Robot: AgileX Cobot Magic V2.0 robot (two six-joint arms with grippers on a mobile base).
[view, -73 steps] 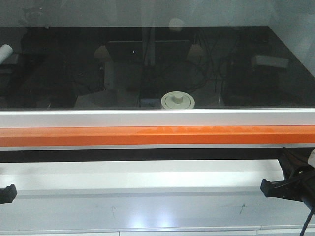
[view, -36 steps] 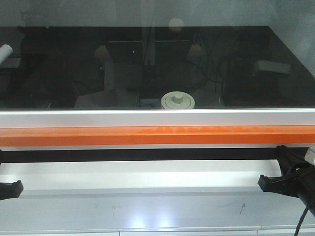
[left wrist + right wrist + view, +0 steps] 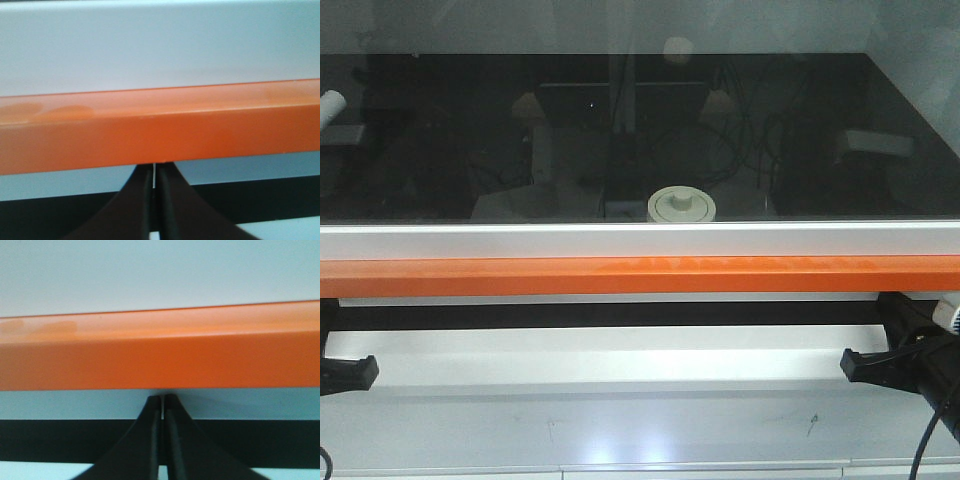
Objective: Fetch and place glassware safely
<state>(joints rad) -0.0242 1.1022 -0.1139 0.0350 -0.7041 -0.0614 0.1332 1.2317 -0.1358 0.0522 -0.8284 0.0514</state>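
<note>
The glass jar with its cream-white knobbed lid (image 3: 681, 205) stands behind a dark glass sash (image 3: 470, 140), just above the sash's white lower frame; only the lid shows clearly. My left gripper (image 3: 368, 372) is shut and empty at the lower left, below the orange bar (image 3: 640, 275). In the left wrist view its tips (image 3: 154, 167) sit right under the orange bar (image 3: 160, 132). My right gripper (image 3: 850, 365) is shut and empty at the lower right. Its tips (image 3: 163, 399) are just below the orange bar (image 3: 160, 350).
The orange bar runs the full width along the sash's bottom edge, with a black slot (image 3: 620, 313) beneath it. A white ledge (image 3: 620, 400) lies in front. The glass reflects the robot and cables.
My left gripper has moved right and a little up into view. My right gripper has edged left. Both stay shut. The jar has not moved.
</note>
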